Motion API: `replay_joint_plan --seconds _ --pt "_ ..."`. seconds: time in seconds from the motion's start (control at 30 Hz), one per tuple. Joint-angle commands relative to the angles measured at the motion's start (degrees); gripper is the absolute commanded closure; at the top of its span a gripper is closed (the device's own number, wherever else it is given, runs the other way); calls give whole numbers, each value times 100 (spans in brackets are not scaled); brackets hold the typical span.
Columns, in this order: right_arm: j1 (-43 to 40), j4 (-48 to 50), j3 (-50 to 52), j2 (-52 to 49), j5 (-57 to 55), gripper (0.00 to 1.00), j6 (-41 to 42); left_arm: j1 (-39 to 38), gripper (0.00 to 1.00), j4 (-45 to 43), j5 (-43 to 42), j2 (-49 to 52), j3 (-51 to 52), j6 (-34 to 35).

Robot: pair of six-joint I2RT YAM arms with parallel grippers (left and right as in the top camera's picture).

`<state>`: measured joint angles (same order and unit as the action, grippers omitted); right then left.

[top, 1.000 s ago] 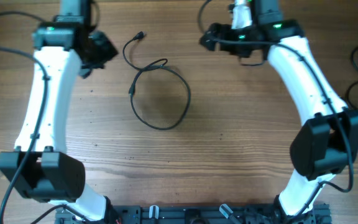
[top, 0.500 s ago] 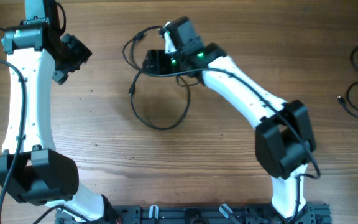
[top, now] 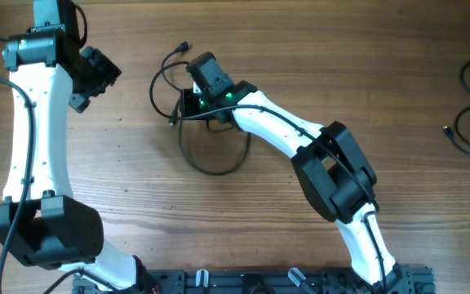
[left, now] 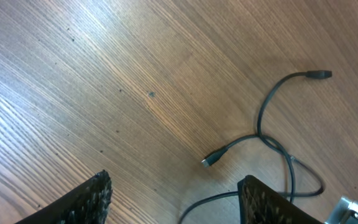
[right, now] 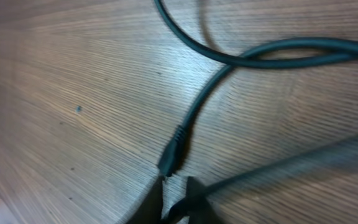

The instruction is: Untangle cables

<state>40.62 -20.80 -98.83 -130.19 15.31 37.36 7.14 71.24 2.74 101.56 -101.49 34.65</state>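
Black cable [top: 206, 122] lay looped on the wood table [top: 300, 49] at center-left, our R gripper [top: 188, 104] low over it w/ fingertips nearly closed beside its plug [right: 173, 155], our L gripper [left: 173, 199] spread wide, holding nothing.

Matt, fine-grained wooden table [top: 137, 196]; smooth black rubbery cables [top: 210, 167].

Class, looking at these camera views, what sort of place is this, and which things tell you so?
Probably a robotics lab bench: two white arms, the right gripper over a looped cable, on a bare wooden table.
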Motion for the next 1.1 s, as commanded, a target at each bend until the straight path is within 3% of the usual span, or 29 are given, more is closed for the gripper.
replay_joint_plan --seconds 0.0,0.4,0.6,0.83,1.07 --pt "-37 -254 -31 46 -24 96 -339 11 31 39 55 -50 -72 52" --pt "-1049 -1355 -35 2592 -136 96 -1574 11 31 39 55 -50 -72 52" --pt "-2070 -1259 -286 3307 -1368 96 -1895 11 31 61 55 -50 -72 52" --pt "-3923 -699 -704 3213 -1419 96 -1934 11 32 81 -33 -50 -72 55" --pt "-4872 -122 -704 2616 -1377 96 -1928 11 32 76 -31 -50 -72 55"
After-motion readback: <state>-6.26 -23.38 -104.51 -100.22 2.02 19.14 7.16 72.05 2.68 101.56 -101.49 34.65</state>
